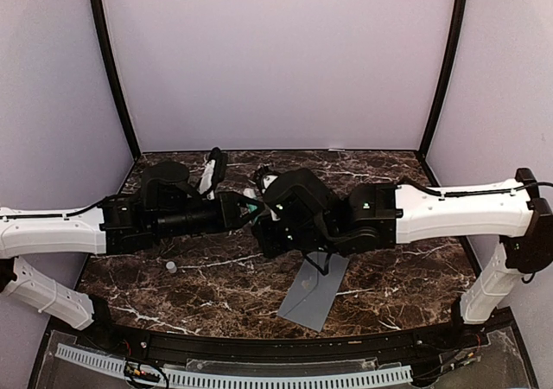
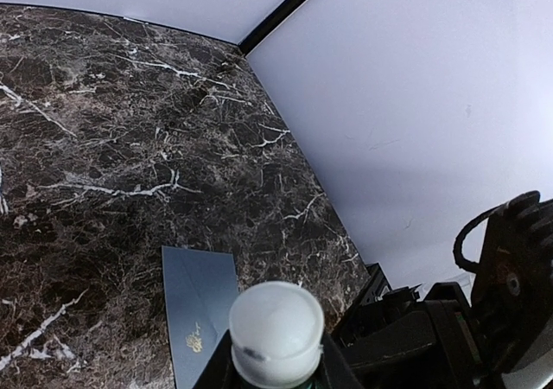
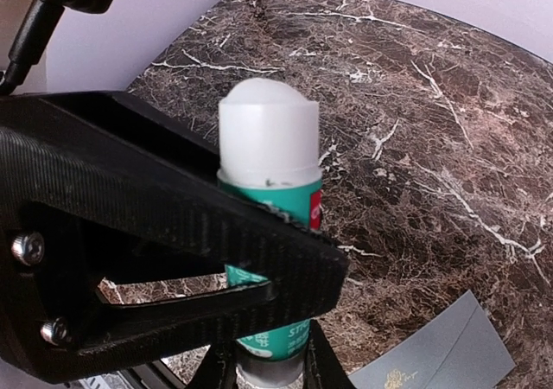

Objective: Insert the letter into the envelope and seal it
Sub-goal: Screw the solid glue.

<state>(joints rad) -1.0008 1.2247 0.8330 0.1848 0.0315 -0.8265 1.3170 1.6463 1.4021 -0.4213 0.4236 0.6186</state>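
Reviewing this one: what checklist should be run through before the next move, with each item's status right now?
1. Glue stick uncapped, white tip exposed: ok.
2. Left gripper shut on the stick's body: ok.
3. Right gripper shut on its base: ok.
4. Envelope lying flat on the table: ok.
5. Letter inside the envelope: cannot tell, no letter in view.
6. Envelope open to take glue: cannot tell.

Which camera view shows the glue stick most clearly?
The right wrist view. There the glue stick stands in the middle, with its white tip and green label both plain. The left wrist view shows only the white tip at its bottom edge. The top external view shows hardly any of it.
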